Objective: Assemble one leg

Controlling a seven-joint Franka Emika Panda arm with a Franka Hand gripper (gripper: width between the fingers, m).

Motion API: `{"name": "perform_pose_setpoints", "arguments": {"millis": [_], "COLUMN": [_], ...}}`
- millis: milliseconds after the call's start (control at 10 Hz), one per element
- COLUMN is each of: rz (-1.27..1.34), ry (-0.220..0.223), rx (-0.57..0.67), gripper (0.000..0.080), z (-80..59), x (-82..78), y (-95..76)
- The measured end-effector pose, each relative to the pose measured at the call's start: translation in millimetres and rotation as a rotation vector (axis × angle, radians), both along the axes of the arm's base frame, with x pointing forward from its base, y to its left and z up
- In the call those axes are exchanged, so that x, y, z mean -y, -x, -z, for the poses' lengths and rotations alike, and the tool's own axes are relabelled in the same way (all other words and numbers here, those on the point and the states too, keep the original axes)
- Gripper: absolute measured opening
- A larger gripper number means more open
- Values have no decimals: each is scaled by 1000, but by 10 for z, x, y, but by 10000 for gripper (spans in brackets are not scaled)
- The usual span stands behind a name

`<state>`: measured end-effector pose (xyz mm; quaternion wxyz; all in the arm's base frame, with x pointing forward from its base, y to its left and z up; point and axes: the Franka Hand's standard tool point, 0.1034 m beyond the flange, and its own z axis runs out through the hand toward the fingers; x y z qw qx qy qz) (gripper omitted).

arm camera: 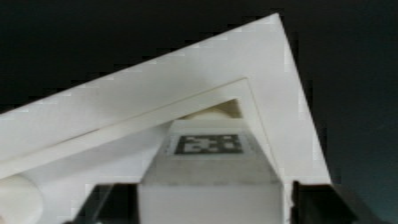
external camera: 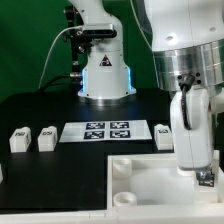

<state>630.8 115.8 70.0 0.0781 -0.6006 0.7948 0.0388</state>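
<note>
My gripper is at the exterior view's right, low over the large white square piece. In the wrist view my gripper is half open around a leg, a white block with a black-and-white tag on its face, between the two dark fingers. The leg points at a corner of the square piece. I cannot tell whether it touches the piece. In the exterior view only a small part of the leg shows below the hand.
Two loose legs stand at the exterior view's left and a third right of the marker board. The robot base is behind. Round sockets show on the square piece.
</note>
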Motion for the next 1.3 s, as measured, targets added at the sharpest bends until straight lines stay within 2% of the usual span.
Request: {"name": "perform_pose_setpoints", "arguments": {"millis": [100,200,300,700,900,1100,1300], "rz": [-115,-285,-547,-884,-1216,-1505,-1577], "ry": [8,21,40,62,115,140,147], "rx": [14,34,55,109,131,149,154], "gripper": [546,628,643,649,649,649,649], "z": [13,14,12,13,-3,9,21], "x": [-30,-53,-63,-47,-30,-2,5], "y": [14,24,38,35,25,24,10]}}
